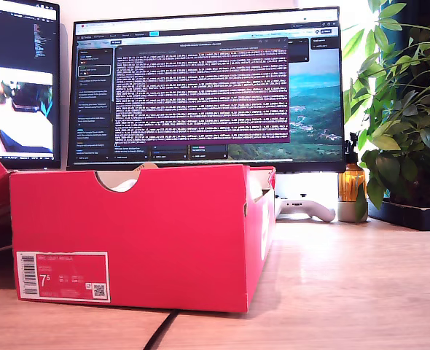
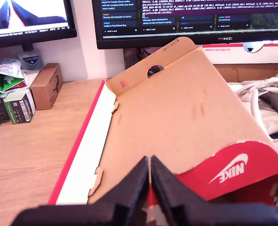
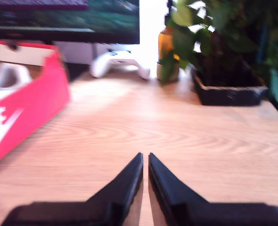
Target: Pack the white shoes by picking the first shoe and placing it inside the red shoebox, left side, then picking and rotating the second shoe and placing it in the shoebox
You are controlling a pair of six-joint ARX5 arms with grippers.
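White shoes [image 2: 271, 106] tucked down inside the red shoebox [image 1: 164, 233] on the wooden desk [image 1: 361, 292], so seemingly packed already, with my first gripper [image 2: 149, 176] pinched shut on nothing above the lid flap [image 2: 186, 108], my second gripper [image 3: 145, 174] likewise shut, empty over bare wood.

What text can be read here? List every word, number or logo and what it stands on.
"7.5": white label on the red shoebox; its smaller print is unreadable.
"NIKE" with swoosh: red flap of the shoebox.
"HUAWEI": monitor bezel.
Monitor text: "Add a card" and "Google Cloud credits" among the readable bits; much is too small to read.
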